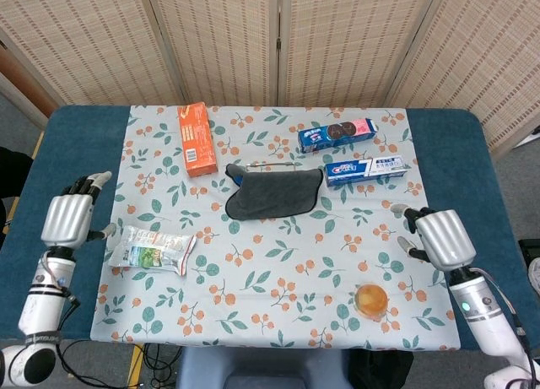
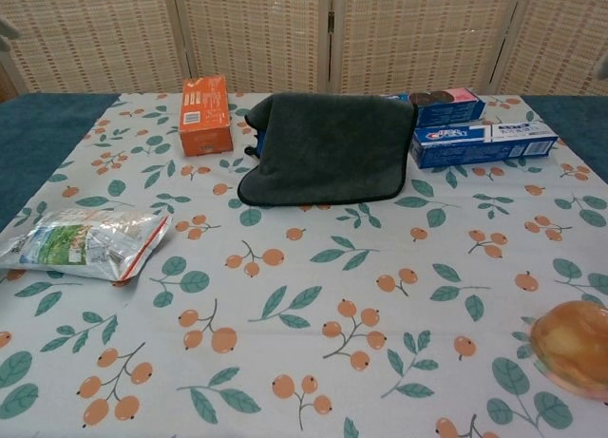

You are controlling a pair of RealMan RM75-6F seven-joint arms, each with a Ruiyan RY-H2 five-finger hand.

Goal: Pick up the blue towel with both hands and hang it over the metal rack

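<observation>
The dark blue-grey towel (image 1: 274, 195) hangs draped over a low metal rack, of which a thin bar (image 1: 272, 164) shows behind it. In the chest view the towel (image 2: 328, 145) slopes down toward me, its hem on the cloth. My left hand (image 1: 69, 218) hovers over the table's left edge, far from the towel, fingers apart and holding nothing. My right hand (image 1: 440, 239) is at the front right, also empty with fingers apart. Only fingertips of both hands show at the edges of the chest view.
An orange box (image 1: 195, 138) stands left of the towel. A blue-pink cookie box (image 1: 339, 134) and a toothpaste box (image 1: 369, 170) lie to its right. A plastic snack bag (image 1: 152, 250) lies front left, an orange round tub (image 1: 371, 299) front right. A folding screen (image 1: 278, 43) stands behind.
</observation>
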